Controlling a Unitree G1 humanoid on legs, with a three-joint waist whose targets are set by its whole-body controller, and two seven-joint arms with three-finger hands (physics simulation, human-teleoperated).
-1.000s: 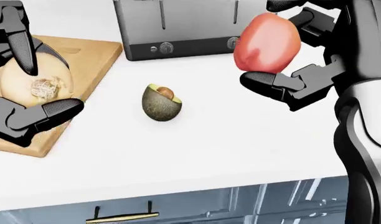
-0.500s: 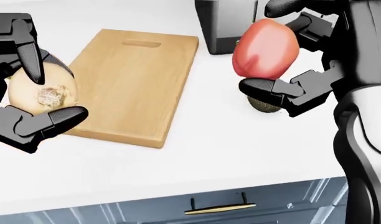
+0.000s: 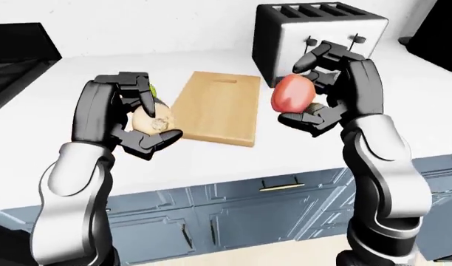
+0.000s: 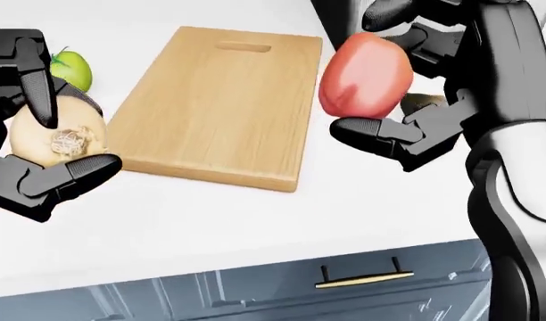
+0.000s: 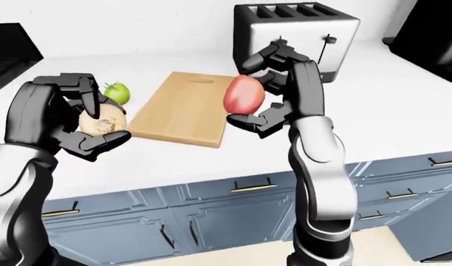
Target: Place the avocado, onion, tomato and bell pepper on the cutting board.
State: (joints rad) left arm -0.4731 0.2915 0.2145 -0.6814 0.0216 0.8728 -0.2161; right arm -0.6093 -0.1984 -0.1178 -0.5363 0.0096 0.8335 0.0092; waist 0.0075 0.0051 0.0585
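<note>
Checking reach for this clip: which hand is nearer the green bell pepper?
Left. The left hand, holding the onion, is beside the bell pepper; the right hand is across the cutting board.

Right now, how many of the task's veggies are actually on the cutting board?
0. The onion is held in the left hand, the tomato in the right hand; the bell pepper and avocado sit on the counter beside the cutting board.

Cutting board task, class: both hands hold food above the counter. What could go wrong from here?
The tomato and the onion are round, so either could roll off the cutting board once released. The right hand hides most of the avocado and could knock it while lowering. The bell pepper sits close to the left hand.
</note>
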